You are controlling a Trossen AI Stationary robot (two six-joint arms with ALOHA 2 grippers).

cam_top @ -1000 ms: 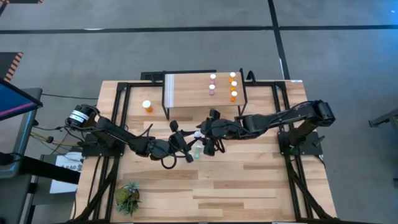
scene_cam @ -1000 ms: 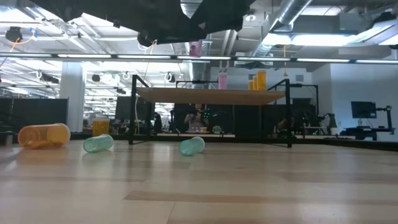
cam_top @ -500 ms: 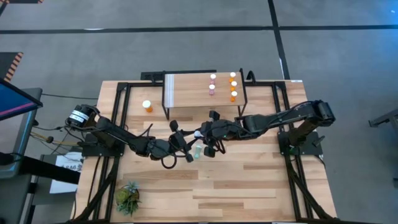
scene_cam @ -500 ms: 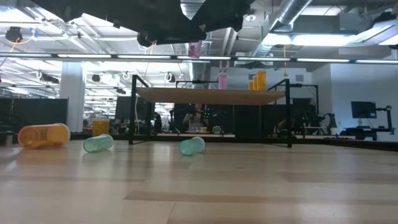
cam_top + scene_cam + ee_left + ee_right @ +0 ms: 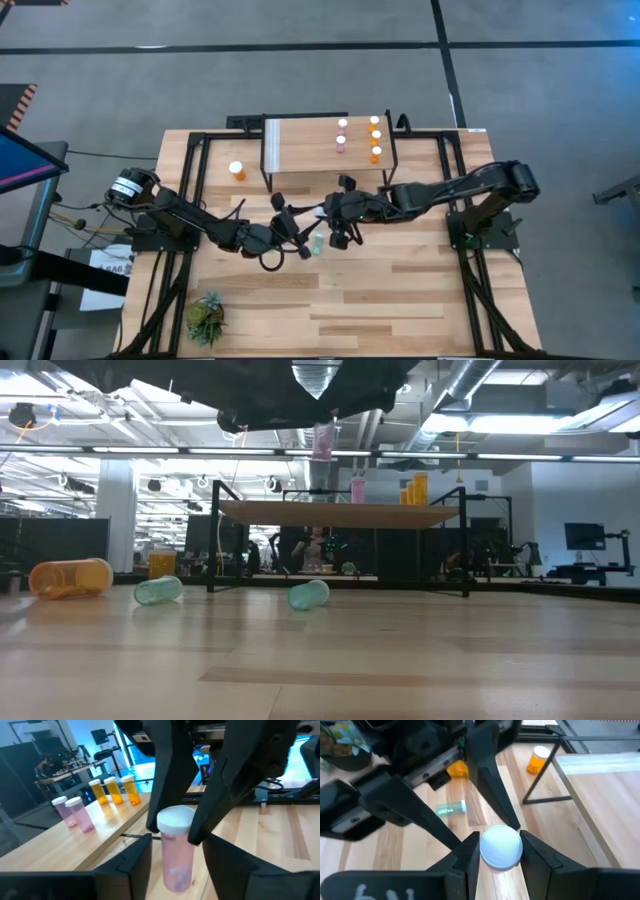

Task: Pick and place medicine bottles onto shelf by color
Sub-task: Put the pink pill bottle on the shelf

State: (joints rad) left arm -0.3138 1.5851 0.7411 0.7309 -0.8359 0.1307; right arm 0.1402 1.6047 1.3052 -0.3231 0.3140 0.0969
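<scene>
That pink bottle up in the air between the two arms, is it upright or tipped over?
Upright. The pink bottle hangs with its white cap on top, cap gripped by the right gripper; the left gripper flanks its body.

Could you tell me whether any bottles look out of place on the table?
Yes. Two teal translucent bottles and a wide orange bottle lie tipped on their sides on the wooden tabletop, while the bottles on the raised shelf stand upright.

A small green spiky plant (image 5: 207,318) stood on the wooden table (image 5: 400,300), well apart from the left gripper (image 5: 312,227), by the corner on that gripper's own side. A blue screen (image 5: 20,160) stood farther off, past the table's edge.
</scene>
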